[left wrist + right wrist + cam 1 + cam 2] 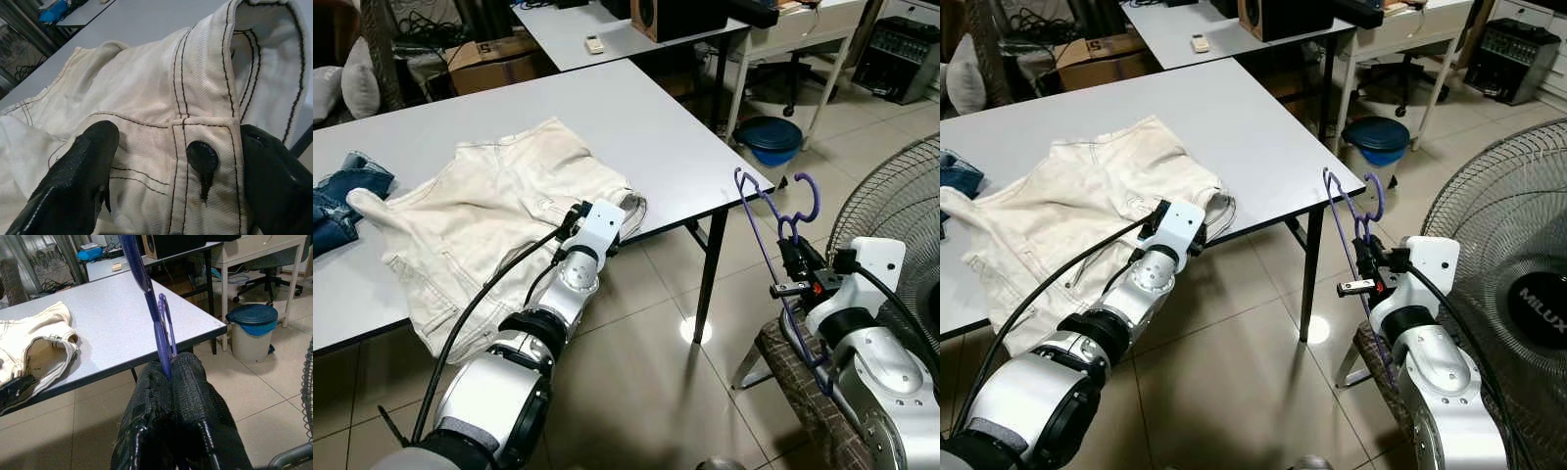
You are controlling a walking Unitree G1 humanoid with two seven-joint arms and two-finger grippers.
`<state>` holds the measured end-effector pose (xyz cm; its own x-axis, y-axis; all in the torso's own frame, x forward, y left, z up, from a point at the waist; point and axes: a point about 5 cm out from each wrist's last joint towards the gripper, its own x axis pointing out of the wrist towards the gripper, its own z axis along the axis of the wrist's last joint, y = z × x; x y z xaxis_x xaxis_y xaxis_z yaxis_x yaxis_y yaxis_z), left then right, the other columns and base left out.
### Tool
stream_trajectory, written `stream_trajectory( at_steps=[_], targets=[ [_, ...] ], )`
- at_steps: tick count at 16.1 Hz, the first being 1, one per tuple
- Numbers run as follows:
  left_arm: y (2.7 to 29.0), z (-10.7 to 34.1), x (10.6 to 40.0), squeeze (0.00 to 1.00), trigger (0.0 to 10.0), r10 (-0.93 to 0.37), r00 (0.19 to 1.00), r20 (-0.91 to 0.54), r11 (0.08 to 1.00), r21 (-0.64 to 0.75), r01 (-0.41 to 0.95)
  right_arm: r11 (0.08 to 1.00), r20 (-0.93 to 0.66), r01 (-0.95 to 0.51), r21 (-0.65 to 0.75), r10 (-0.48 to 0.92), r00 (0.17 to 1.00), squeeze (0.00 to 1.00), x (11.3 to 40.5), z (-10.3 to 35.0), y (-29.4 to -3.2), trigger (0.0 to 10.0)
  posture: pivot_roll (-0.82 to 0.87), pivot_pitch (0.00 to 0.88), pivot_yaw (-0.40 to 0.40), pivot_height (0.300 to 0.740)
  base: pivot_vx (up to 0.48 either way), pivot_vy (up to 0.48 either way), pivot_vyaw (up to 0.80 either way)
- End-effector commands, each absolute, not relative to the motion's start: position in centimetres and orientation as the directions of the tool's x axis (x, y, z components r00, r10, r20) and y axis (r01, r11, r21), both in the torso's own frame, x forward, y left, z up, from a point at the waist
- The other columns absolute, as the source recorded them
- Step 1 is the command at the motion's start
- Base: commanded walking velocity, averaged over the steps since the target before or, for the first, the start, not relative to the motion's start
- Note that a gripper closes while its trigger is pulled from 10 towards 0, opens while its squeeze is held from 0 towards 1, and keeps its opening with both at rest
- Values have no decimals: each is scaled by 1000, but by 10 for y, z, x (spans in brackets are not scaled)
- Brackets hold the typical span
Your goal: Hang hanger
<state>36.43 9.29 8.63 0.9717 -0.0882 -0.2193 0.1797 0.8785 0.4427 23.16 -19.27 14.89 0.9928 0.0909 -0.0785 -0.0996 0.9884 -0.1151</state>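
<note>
Right gripper [168, 369] is pinched on the purple hanger [781, 220] off the table's [636, 108] near right corner, while left gripper [178, 161] straddles, fingers spread, the cream denim trousers' waistband; I'd grip that waistband before threading.

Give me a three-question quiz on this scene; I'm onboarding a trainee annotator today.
1. True or false: the right end effector is shut on the purple hanger.
2. The left end effector is at which garment? A) the blue jeans B) the cream denim trousers C) a red towel
3. Fill in: the trousers lie on the white ____.

Key: 1 true. 2 B; its fingers sit on either side of the trousers' buttoned waistband. 3 table.
</note>
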Motion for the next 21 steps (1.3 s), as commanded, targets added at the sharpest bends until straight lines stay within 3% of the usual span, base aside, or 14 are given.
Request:
stream_trajectory(
  at_steps=[1,21],
  targets=[
    [95,90,367,0,0,-83,972,-221,887,428,173,989,-43,-94,-113,90,995,0,231,157,-191,10000,-246,0,113,740,0,0,0],
    [104,89,370,0,0,-120,949,-290,947,252,197,984,-24,-145,-102,144,989,0,231,158,-186,10000,-230,0,120,740,0,0,0]
  ],
)
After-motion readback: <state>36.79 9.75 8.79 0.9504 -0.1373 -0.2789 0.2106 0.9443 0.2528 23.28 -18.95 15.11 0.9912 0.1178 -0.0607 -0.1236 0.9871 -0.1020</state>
